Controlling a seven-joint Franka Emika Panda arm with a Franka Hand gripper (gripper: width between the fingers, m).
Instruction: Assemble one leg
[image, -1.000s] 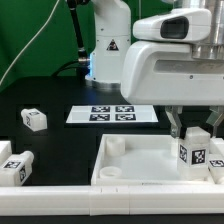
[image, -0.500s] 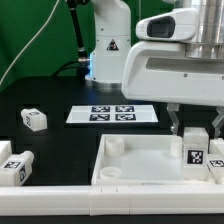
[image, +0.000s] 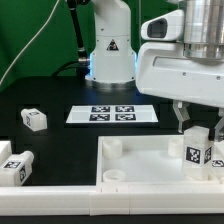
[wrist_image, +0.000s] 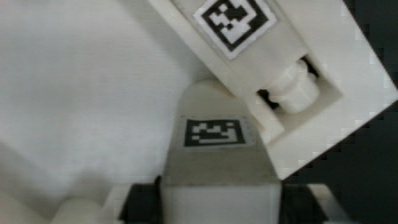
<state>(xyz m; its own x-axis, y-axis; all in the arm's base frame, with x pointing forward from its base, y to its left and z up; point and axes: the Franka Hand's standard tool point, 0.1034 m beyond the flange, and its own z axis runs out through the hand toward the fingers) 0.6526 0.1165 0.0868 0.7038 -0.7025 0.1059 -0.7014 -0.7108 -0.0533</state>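
Gripper (image: 200, 127) fingers closed on the leg (image: 197, 153), held upright over the near-right corner of the white tray-like piece (image: 140, 160) at the exterior view's right. Seating probably calls for keeping the post vertical and centred on its corner socket before pressing down. Beyond, two loose legs (image: 16, 166) (image: 34, 119) and the marker board (image: 112, 114) lie well apart, obstructing nothing.

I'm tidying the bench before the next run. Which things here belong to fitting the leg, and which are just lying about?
In use:
- the leg, held upright in the gripper
- the white tray piece with corner sockets, under it

Lying about:
- spare leg on the black table
- another spare leg near the tray piece
- the marker board
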